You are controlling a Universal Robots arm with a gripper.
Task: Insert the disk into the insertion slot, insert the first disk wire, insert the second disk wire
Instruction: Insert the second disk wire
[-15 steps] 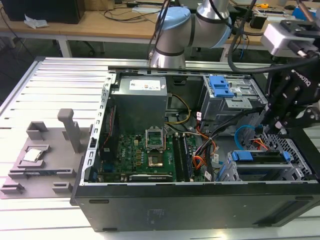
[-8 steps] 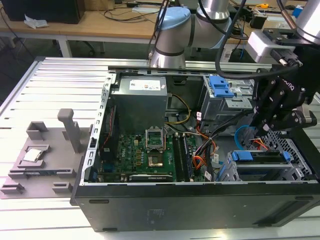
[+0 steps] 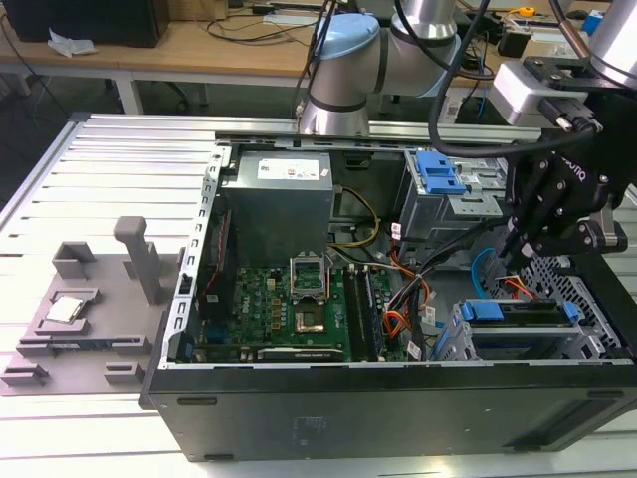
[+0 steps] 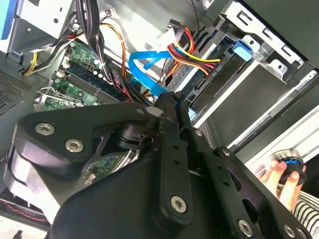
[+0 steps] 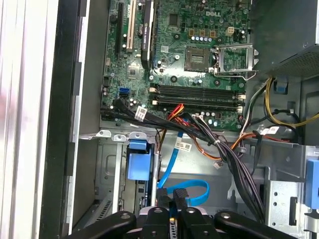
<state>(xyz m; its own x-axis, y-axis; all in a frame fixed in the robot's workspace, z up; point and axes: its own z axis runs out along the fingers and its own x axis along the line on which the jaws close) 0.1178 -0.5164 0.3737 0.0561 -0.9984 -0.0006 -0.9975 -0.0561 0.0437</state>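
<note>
Claw (image 3: 517,249): black matte fingers pressed together, pinching end of flat blue wire (image 4: 144,74); grip also visible in first wrist view. Disk (image 3: 518,311): flat slab, blue plastic carrier tabs at both ends, seated in slot (image 3: 537,344). Slot: boxy grey sheet-metal cage, perforated walls, at case corner, exterior view's right. Claw hangs just above disk. Room tight: cable bundle (image 3: 408,299) just beside cage; ribbed blue latch (image 3: 438,171) behind.

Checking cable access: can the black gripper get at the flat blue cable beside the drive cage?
Probably yes: the black gripper hangs right at the flat blue cable, nothing visibly between them.
</note>
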